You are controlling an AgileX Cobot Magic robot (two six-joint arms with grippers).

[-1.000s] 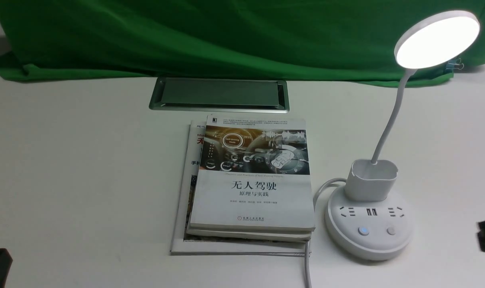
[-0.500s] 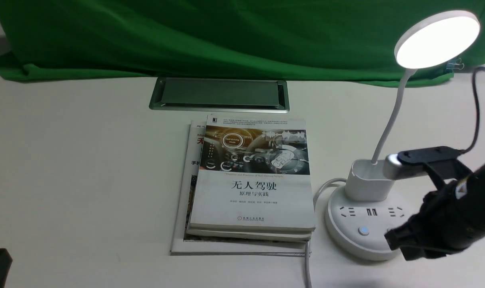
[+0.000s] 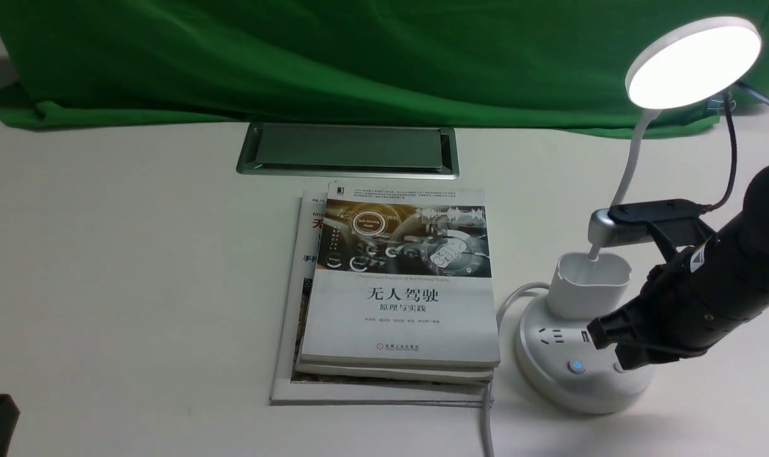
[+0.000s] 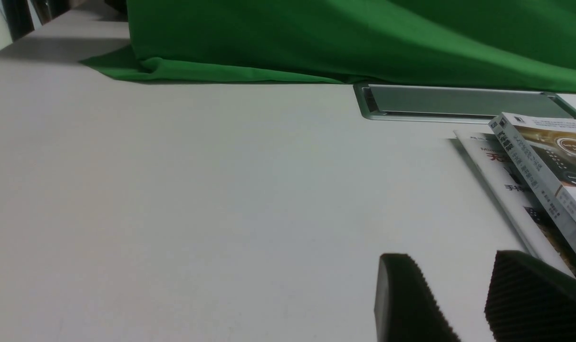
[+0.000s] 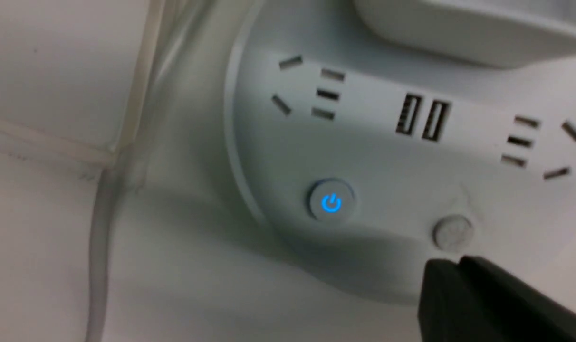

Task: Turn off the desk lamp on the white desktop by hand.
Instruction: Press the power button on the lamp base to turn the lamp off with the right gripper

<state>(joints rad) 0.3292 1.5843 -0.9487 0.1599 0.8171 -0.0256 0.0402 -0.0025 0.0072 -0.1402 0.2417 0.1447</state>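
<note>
desk lamp [image 3: 591, 374], its flat disc head glowing, stands on the white desktop [image 3: 137, 285] just beside the books [image 3: 400, 285] on the robot's right, and the right gripper [image 5: 447, 261], tips drawn together on nothing, hangs near the plain button [image 5: 453, 232]. to press well, i'd judge which button works the light, centre the closed tips over it, then push straight down and gently so the base doesn't slide; the left gripper [image 4: 447, 254] has its ribbed dark fingers apart. smooth matte plastic, round base, slim bendy neck, small round buttons.
</note>
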